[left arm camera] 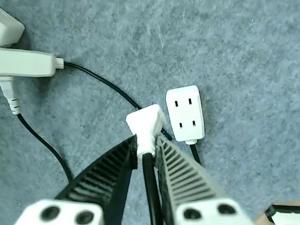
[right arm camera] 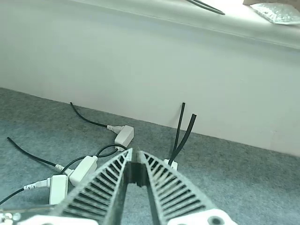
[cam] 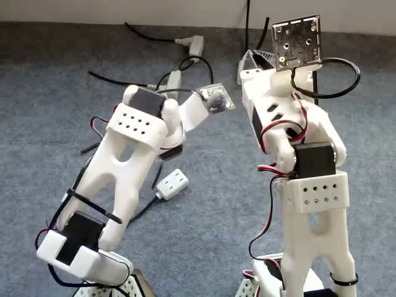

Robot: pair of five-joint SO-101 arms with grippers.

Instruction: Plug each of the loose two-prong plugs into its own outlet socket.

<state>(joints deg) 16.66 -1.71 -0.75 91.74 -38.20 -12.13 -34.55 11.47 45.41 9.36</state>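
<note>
My left gripper (left arm camera: 146, 140) is shut on a white two-prong plug (left arm camera: 145, 123), whose black cord runs back between the fingers. The plug hovers just beside a white outlet block (left arm camera: 185, 114) lying face up on the grey carpet, both slot pairs empty. In the high view that outlet block (cam: 172, 184) lies beside the left arm. My right gripper (right arm camera: 136, 157) is raised above the carpet near the wall, shut with nothing visible in it. White outlet blocks with plugs (right arm camera: 123, 134) (right arm camera: 84, 168) in them lie on the carpet beyond it.
Two more white plugs (left arm camera: 28, 63) (left arm camera: 7, 28) with black cords sit in outlet blocks past the empty one. In the high view, plugs (cam: 195, 43) (cam: 175, 79) and cables trail along the back by the wall. A white piece (right arm camera: 171, 164) with black cables stands behind the right gripper.
</note>
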